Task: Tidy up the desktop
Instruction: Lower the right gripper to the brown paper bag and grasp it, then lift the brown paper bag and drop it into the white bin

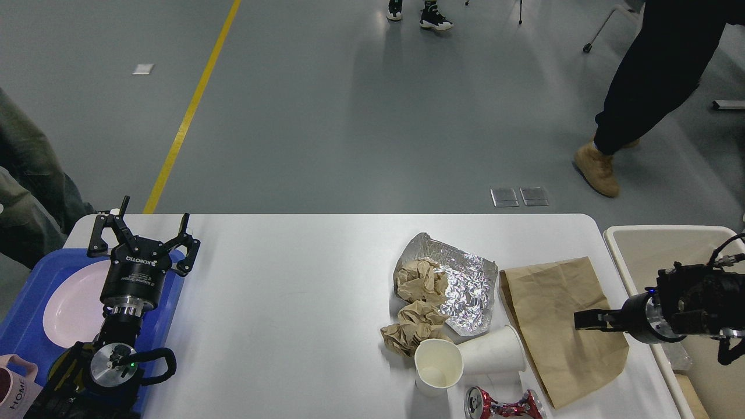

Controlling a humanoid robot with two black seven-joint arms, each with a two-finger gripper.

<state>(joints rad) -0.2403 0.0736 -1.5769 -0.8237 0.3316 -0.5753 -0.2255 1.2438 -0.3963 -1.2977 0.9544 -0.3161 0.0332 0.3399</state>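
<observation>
Reaching in from the right, your right gripper (585, 320), jaw state unreadable, hovers over the brown paper bag (561, 326) on the white desktop (291, 302), likely targeting trash for the beige bin (652, 244), while your left gripper (142, 238) hangs released over the blue tray (35, 291).

Left arm enters from the lower left corner and rises up the view; its wrist stands near vertical, lettered collar facing the camera. Left gripper (144, 233) sits at the top of that arm, both fingers (185, 251) spread wide apart with nothing between them. Right arm enters from the right edge, lying roughly horizontal and pointing left. Right gripper (586, 320) is dark and seen side-on; its fingers cannot be told apart.
</observation>
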